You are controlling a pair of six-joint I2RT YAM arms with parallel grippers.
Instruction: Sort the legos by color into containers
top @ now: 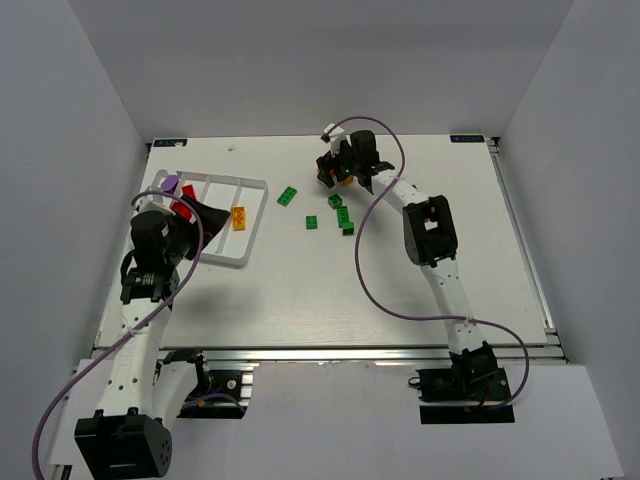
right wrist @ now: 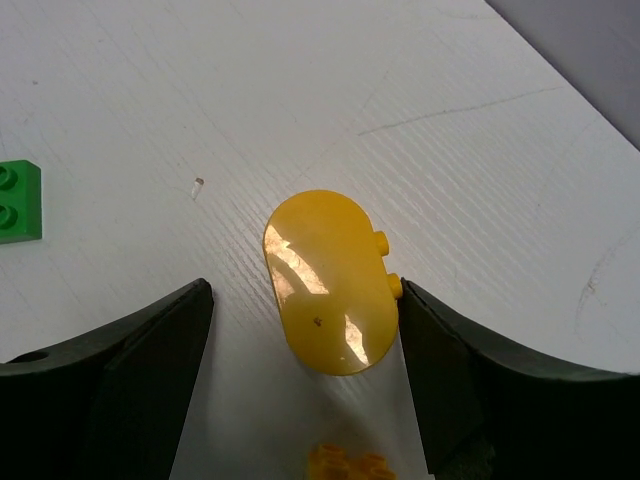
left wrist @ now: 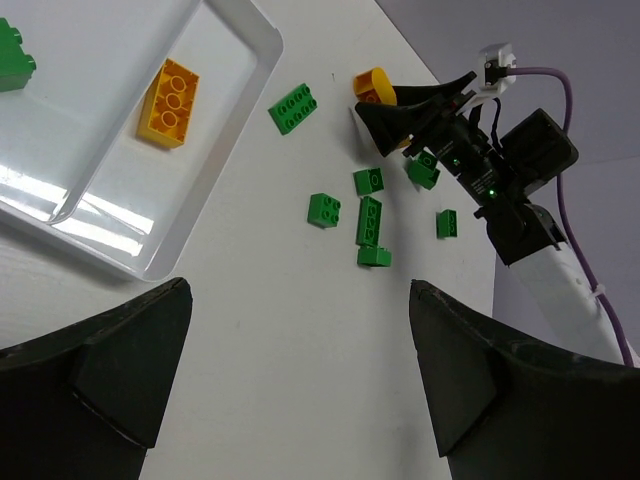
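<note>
A yellow rounded lego lies on the white table between the fingers of my right gripper. The jaws stand open; the right finger is at the brick's studs and a gap remains on the left. A small orange lego lies just under the wrist. From above, the right gripper is at the far middle of the table. My left gripper hangs open and empty over the white tray. One compartment of the tray holds an orange lego, and another holds a green one.
Several green legos lie scattered right of the tray, two of them apart from the rest. A purple brick and a red one show at the tray's left end by the left arm. A green brick lies left of the right gripper.
</note>
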